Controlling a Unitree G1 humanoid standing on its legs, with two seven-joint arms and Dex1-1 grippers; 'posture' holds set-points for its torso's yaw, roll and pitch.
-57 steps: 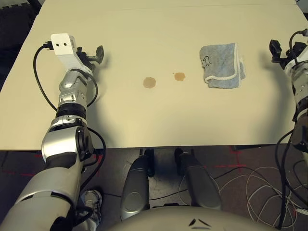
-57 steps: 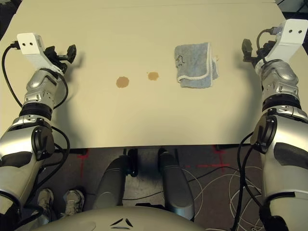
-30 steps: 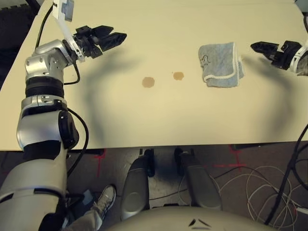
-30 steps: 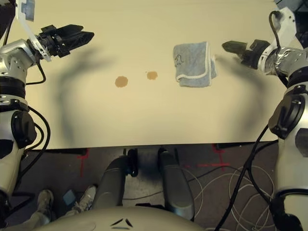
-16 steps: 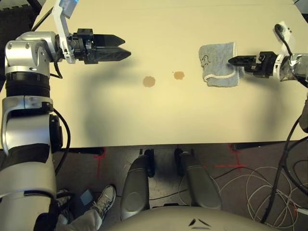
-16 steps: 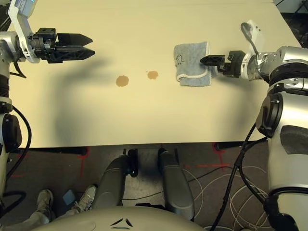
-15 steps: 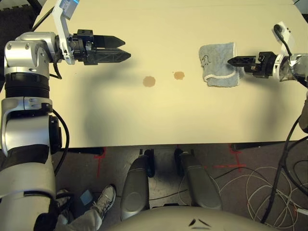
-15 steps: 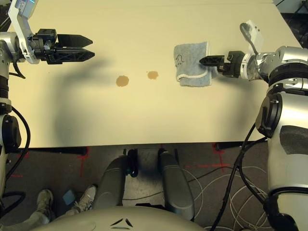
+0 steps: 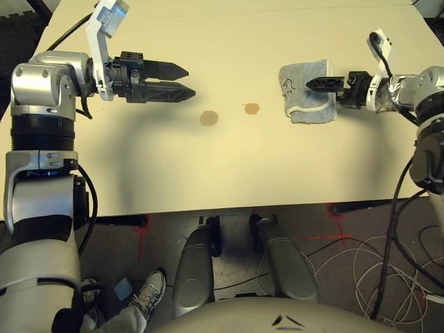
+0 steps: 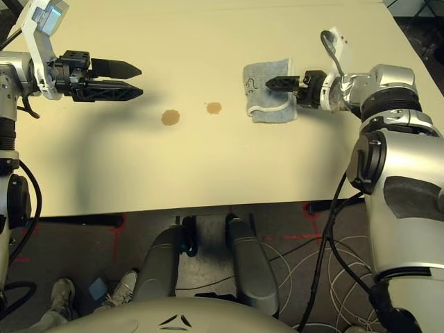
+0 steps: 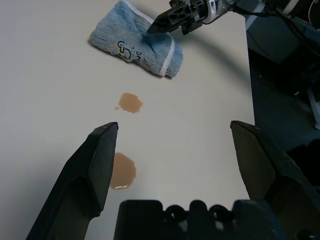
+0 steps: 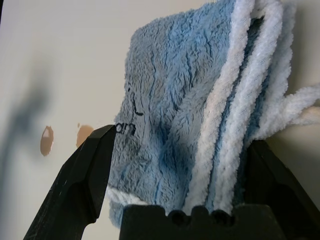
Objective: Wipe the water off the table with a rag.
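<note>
With my pincer (image 12: 179, 175) spread wide and the rag (image 12: 170, 100) bunched between its tips, I should close low and evenly, catching every fold before sliding toward the water (image 12: 47, 140) beyond.

Sneakered feet (image 9: 149, 290), white cables (image 9: 374, 277), red floor marks (image 9: 142, 236) below.
</note>
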